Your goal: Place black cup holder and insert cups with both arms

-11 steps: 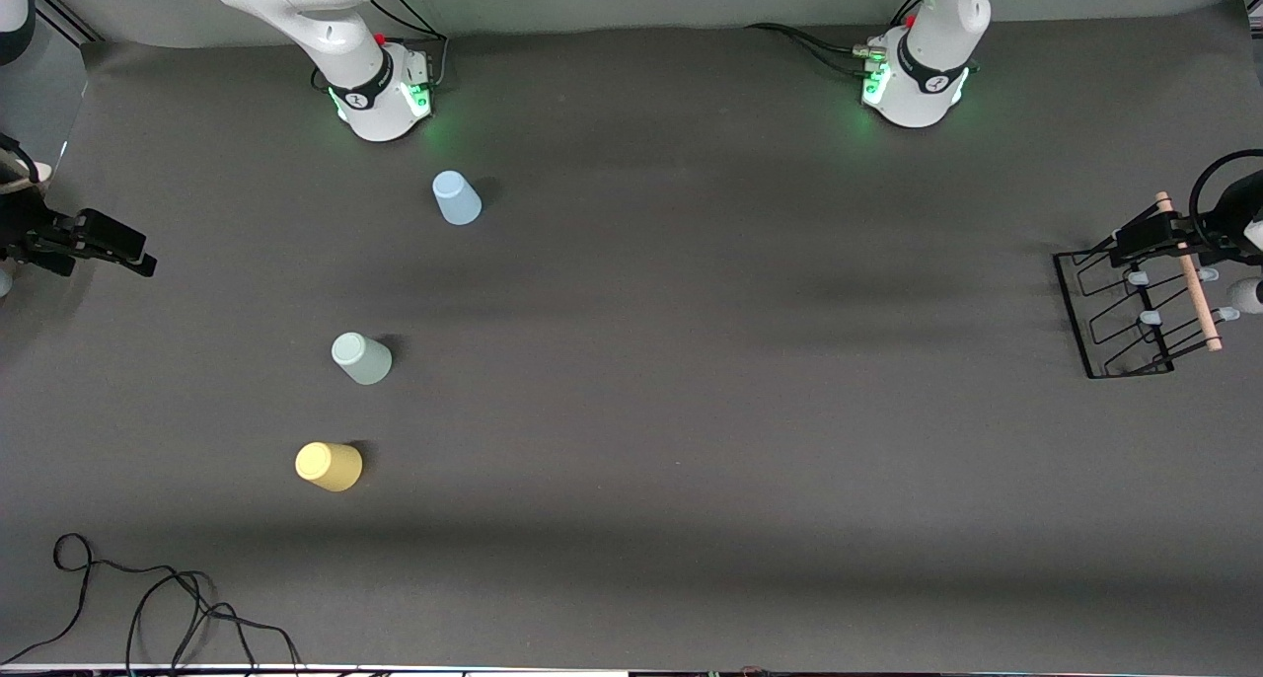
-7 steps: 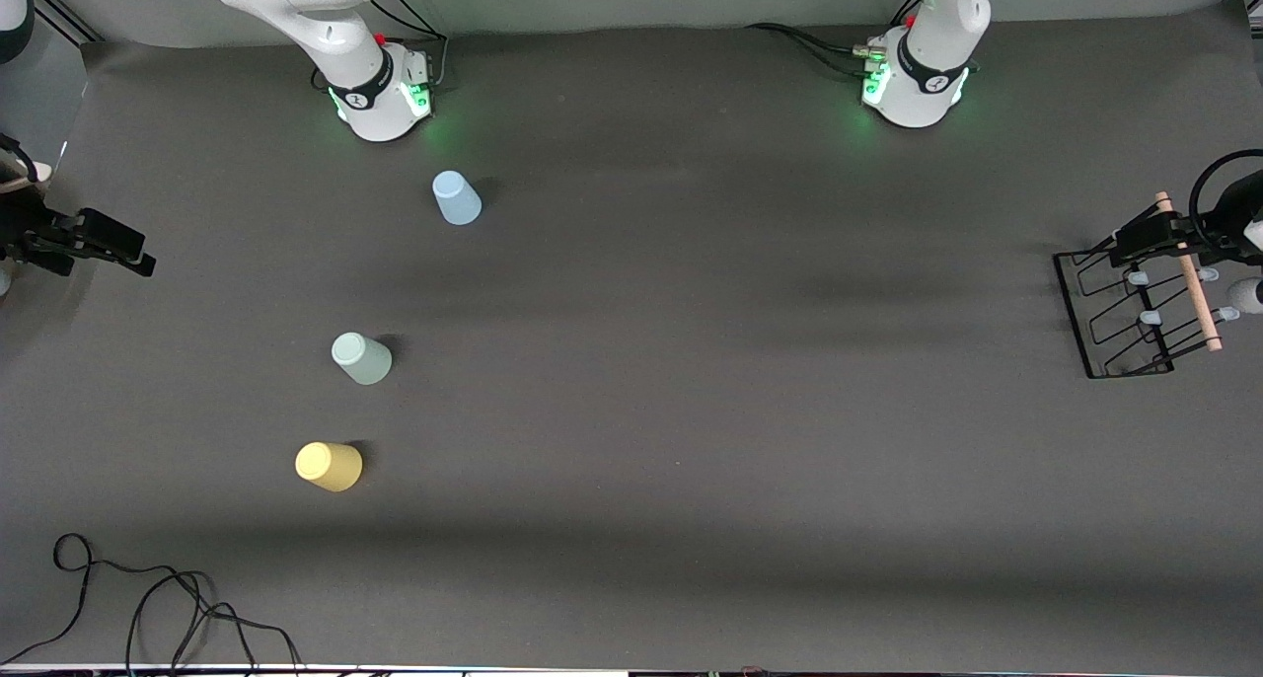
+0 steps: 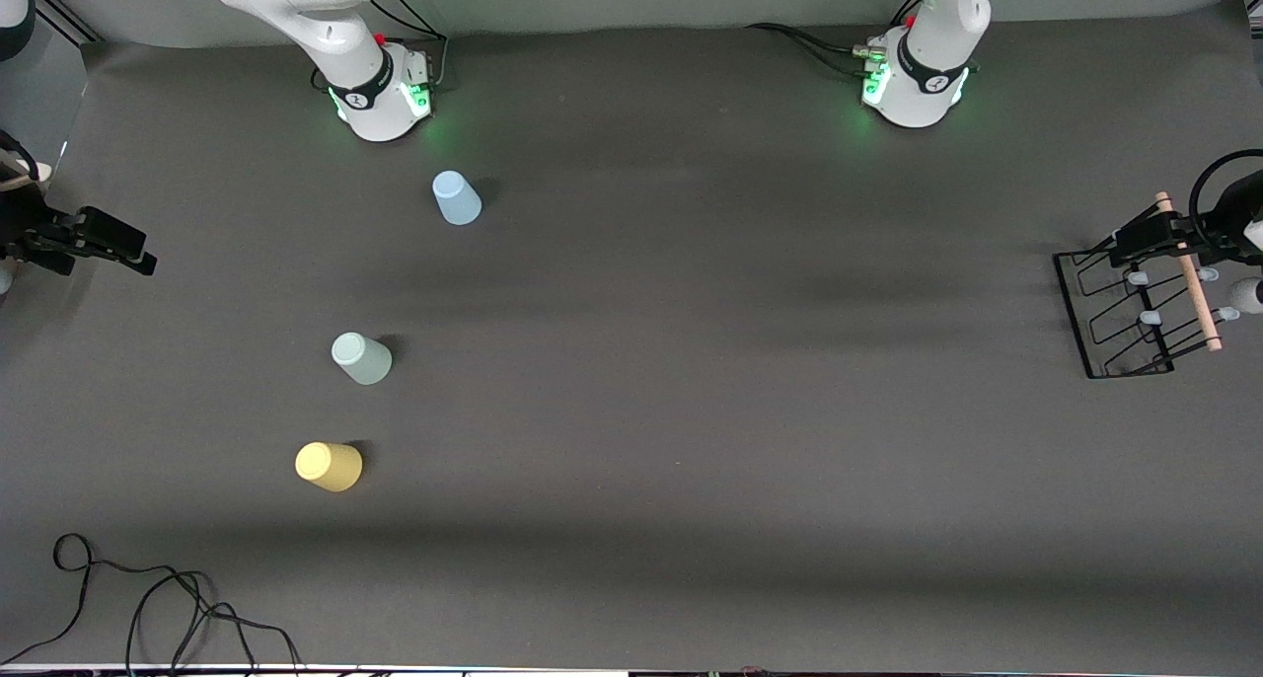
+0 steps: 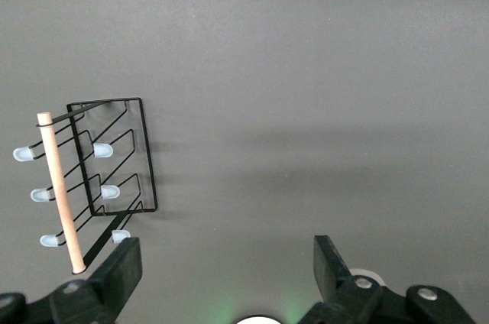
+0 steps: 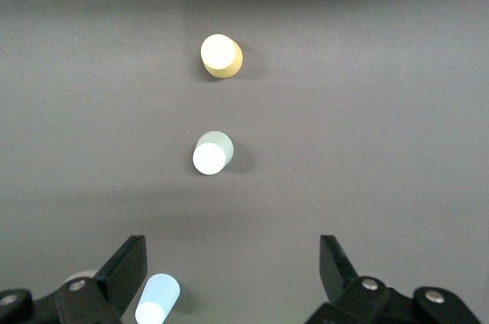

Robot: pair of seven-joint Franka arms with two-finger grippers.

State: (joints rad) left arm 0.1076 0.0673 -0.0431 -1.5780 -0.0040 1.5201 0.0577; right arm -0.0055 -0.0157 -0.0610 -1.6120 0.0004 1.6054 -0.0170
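Cup holder: we see the black cup holder at the right edge of the front frame, toward the left arm's end of the tabletop; thin black wire bent into loops, a smooth round wooden rod along its top, prongs capped in pale blue-grey.
Cups: all three stand upside down in the left half of the front frame, smooth matte plastic, tapered; the pale blue cup is highest, the sage green cup lower, the yellow cup lowest and nearest the front camera, all well apart.
Left gripper: we find the left gripper up in the air beside the holder with its black fingers spread wide, nothing between them.
Right gripper: the right gripper hangs at the front frame's left edge, fingers equally wide, empty.
Views: the left wrist view alone shows six capped prongs in two rows; the right wrist view shows the cups' flat round bases.
Surroundings: a dark grey matte tabletop; a loose black cable coils at lower left.
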